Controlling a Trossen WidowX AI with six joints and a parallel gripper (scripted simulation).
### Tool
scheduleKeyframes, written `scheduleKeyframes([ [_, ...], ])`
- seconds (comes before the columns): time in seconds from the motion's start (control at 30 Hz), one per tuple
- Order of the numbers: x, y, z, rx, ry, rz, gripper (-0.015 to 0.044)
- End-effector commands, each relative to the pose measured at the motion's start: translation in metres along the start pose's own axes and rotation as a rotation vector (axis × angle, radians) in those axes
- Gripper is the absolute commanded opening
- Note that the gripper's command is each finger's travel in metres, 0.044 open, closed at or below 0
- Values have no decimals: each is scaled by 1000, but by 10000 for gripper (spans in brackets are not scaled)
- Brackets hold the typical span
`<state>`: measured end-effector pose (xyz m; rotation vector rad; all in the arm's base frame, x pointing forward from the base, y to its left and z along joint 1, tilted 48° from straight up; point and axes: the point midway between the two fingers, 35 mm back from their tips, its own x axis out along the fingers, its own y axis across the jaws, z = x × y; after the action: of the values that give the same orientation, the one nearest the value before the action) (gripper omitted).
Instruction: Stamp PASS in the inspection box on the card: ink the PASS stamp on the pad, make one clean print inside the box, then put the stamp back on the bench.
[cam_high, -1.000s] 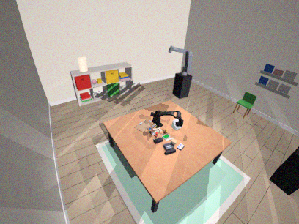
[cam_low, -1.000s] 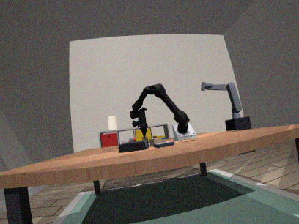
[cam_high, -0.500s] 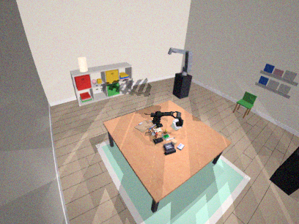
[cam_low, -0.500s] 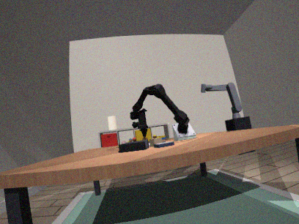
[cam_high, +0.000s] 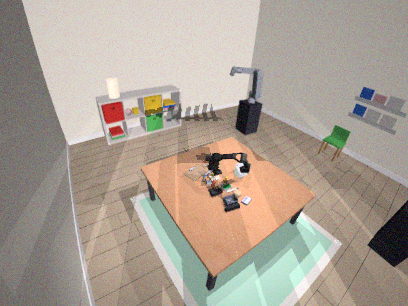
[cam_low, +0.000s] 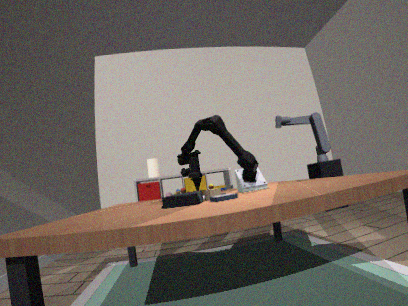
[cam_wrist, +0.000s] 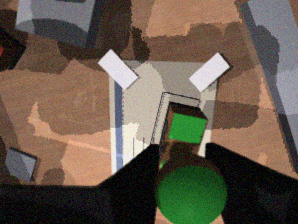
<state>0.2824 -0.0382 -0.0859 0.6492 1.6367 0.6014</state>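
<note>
Gripping the green PASS stamp, our gripper is clamped on its handle, its face directly above the inspection box on the card; we judge straight down next.

Top view looks down from far; exterior sits low beside the table; wrist looks straight down, close.
</note>
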Motion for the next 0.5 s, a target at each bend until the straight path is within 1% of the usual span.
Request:
scheduleKeyframes([
  [0.0, 4, 0, -1, 7, 2, 5, 0],
  [0.47, 13, 1, -2, 7, 1, 6, 0],
])
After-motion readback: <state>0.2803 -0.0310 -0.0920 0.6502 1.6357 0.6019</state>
